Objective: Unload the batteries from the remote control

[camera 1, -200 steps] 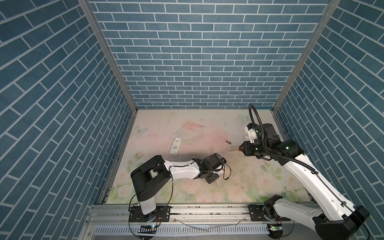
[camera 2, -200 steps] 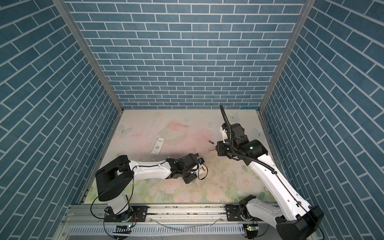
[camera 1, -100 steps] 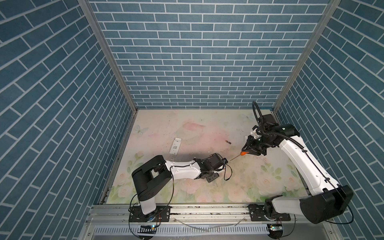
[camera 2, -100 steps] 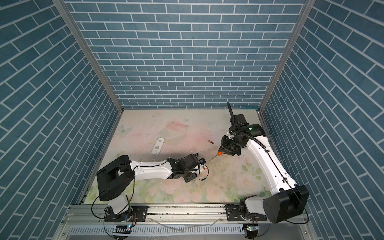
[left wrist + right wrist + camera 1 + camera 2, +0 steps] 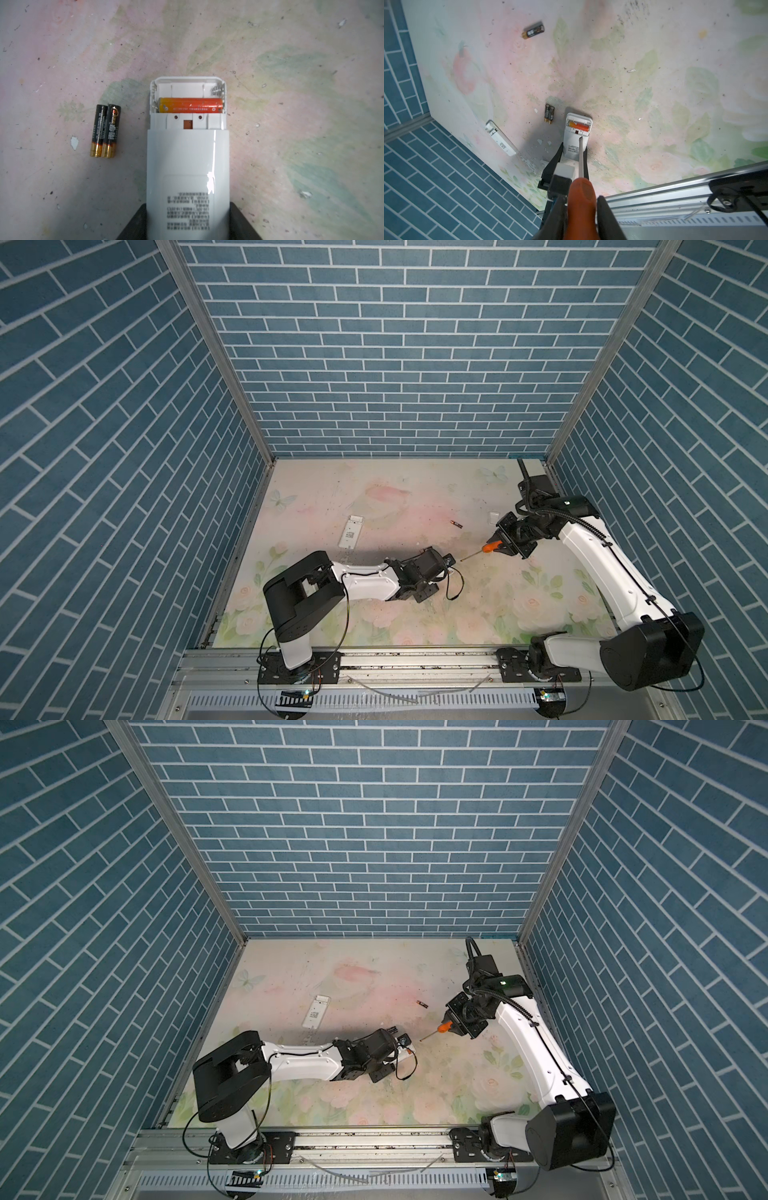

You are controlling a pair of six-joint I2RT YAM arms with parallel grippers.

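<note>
Orange battery [image 5: 191, 105], white remote [image 5: 188, 162], pastel floral table [image 5: 291, 52], blue-brick walls [image 5: 395, 344]

In the middle of the surface [image 5: 374, 497] the remote [image 5: 187, 166] sits in the left hand [image 5: 572, 152], with one battery [image 5: 191, 105] in its bay. Just on its far side two batteries [image 5: 105, 131] lie touching, and a lone battery [image 5: 456, 524] lies farther right. The second remote [image 5: 352, 532] lies far left. The screwdriver [image 5: 489, 547], in the right hand [image 5: 503, 546], is right of the remote, apart

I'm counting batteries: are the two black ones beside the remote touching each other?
Touching. The left wrist view shows the two black batteries side by side, no gap.
</note>
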